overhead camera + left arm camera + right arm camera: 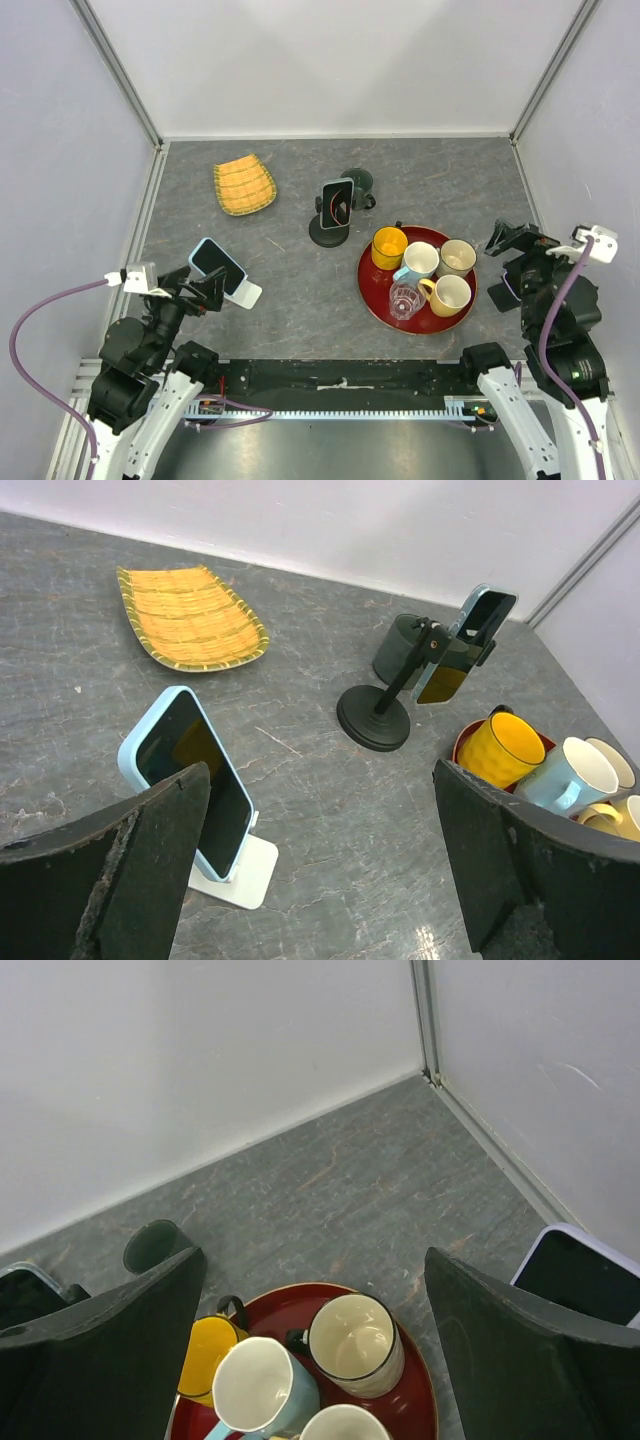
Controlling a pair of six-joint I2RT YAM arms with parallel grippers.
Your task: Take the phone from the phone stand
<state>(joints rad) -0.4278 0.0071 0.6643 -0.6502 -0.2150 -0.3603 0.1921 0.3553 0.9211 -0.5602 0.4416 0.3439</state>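
A light-blue phone (216, 263) leans on a white stand (245, 294) at the left; both also show in the left wrist view, the phone (190, 780) upright on the stand's plate (238, 872). My left gripper (205, 290) is open and empty, just in front of that phone, its left finger (120, 870) beside the phone. A second phone (338, 202) is clamped on a black stand (328, 234) at the centre. My right gripper (512, 250) is open and empty at the right, above the tray's edge.
A red tray (372, 292) holds several mugs and a glass (405, 300). A woven yellow dish (244, 184) lies at the back left. A dark cup (358, 183) stands behind the black stand. A lavender-cased phone (580, 1275) stands by the right wall.
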